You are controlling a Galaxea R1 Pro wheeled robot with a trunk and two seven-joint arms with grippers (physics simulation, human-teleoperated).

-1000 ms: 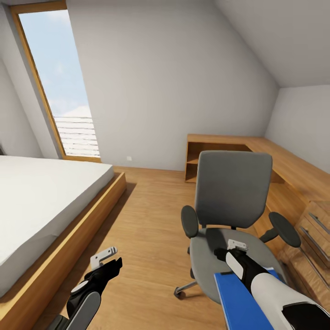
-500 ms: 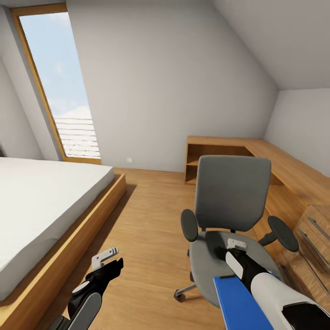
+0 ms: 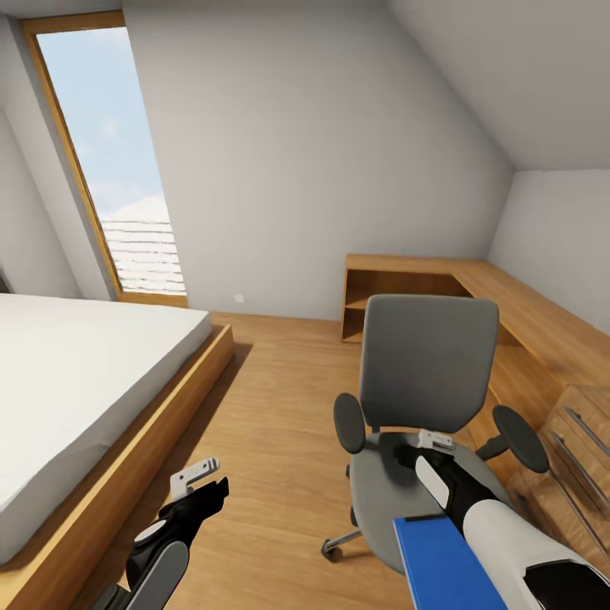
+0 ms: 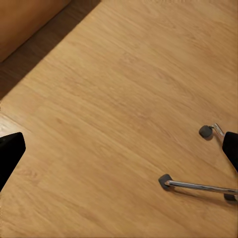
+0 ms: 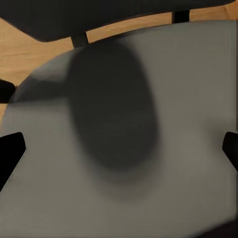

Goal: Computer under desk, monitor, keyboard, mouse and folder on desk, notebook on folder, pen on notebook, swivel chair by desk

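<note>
In the head view, the grey-seated swivel chair with black oval armrests (image 3: 428,373) is standing on the wooden floor (image 3: 271,424) beside the light wooden low shelving (image 3: 474,292); the flat bright blue folder (image 3: 445,563) is lying at the seat's near edge, under the right arm. The right hand (image 3: 432,441) is hovering over the seat, the left hand (image 3: 202,479) over the floor near the white bed (image 3: 76,381). In the left wrist view, that hand is spreading wide above floor and chrome chair legs (image 4: 198,186). In the right wrist view, the fingers are standing wide apart over the grey seat (image 5: 163,148).
</note>
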